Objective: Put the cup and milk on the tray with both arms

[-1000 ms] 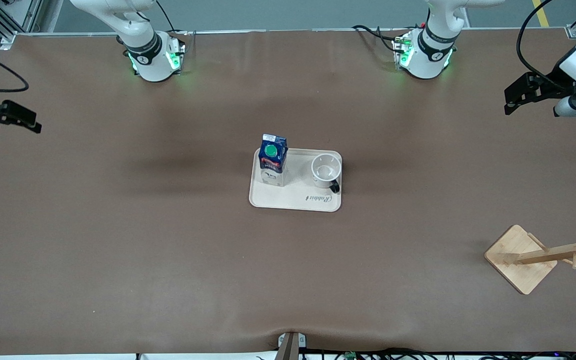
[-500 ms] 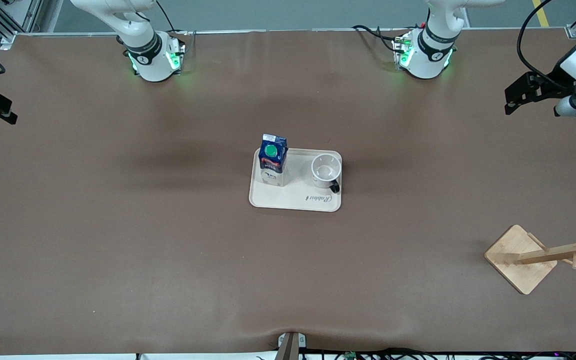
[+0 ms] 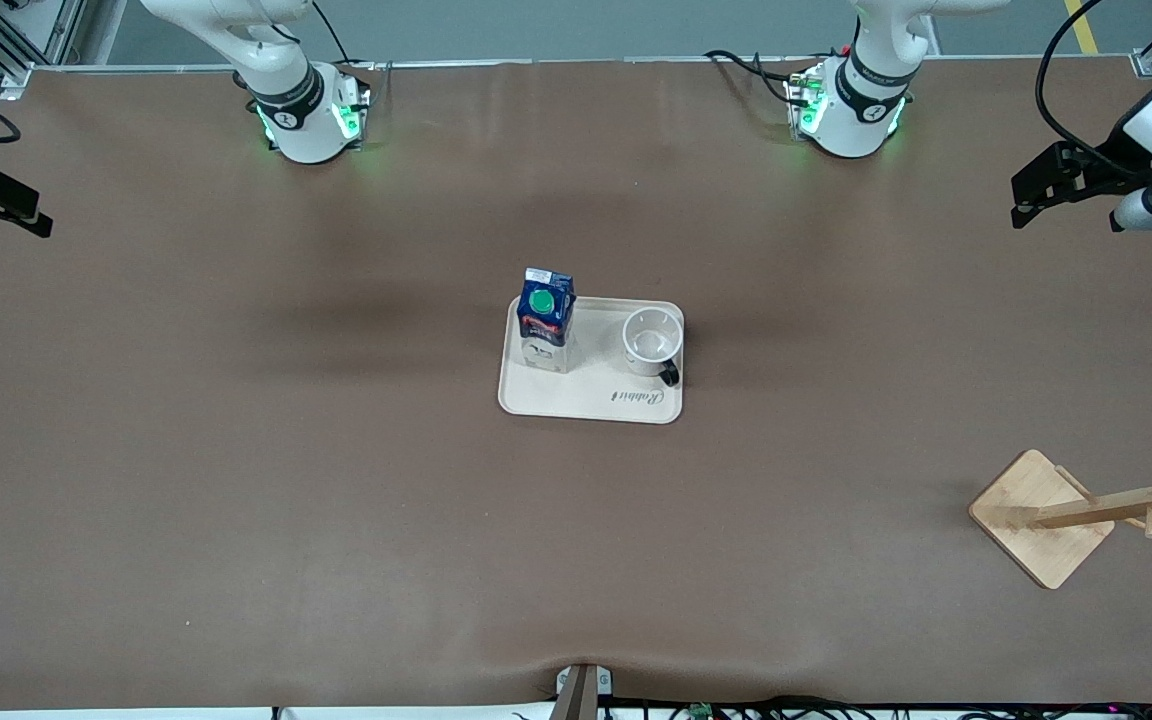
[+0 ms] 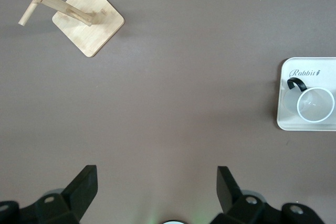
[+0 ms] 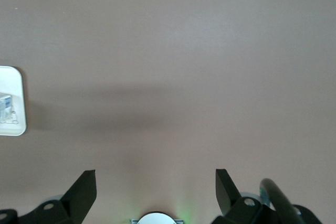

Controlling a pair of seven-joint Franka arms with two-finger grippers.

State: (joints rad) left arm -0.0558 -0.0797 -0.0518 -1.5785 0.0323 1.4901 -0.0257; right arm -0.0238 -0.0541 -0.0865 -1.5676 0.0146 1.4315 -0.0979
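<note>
In the front view, the tray (image 3: 591, 362) lies at the middle of the frame on the brown bench (image 3: 336, 500), with the milk (image 3: 545, 318) standing upright on the end of it toward the right arm's end of the bench and the cup (image 3: 652, 341) upright on the end toward the left arm's, its black handle turned toward the camera; the two stand apart, both fully within the tray's rim. The left gripper (image 3: 1041, 186) hangs at the upper right edge of the frame and the right gripper (image 3: 1, 200) at the upper left edge, each well apart from the tray and holding nothing. A wooden rack (image 3: 1076, 515) sits in the lower right of the frame. In the left wrist view, the jaws at the bottom of the frame are spread wide with only bare bench between them; the cup and one end of the tray show at the right edge, the rack at the upper left. In the right wrist view, the jaws are likewise wide apart and empty, and a corner of the tray with the milk's lower part shows at the left edge. Judging by this, both placements look done and both arms look withdrawn, with nothing evidently left but to wait.
</note>
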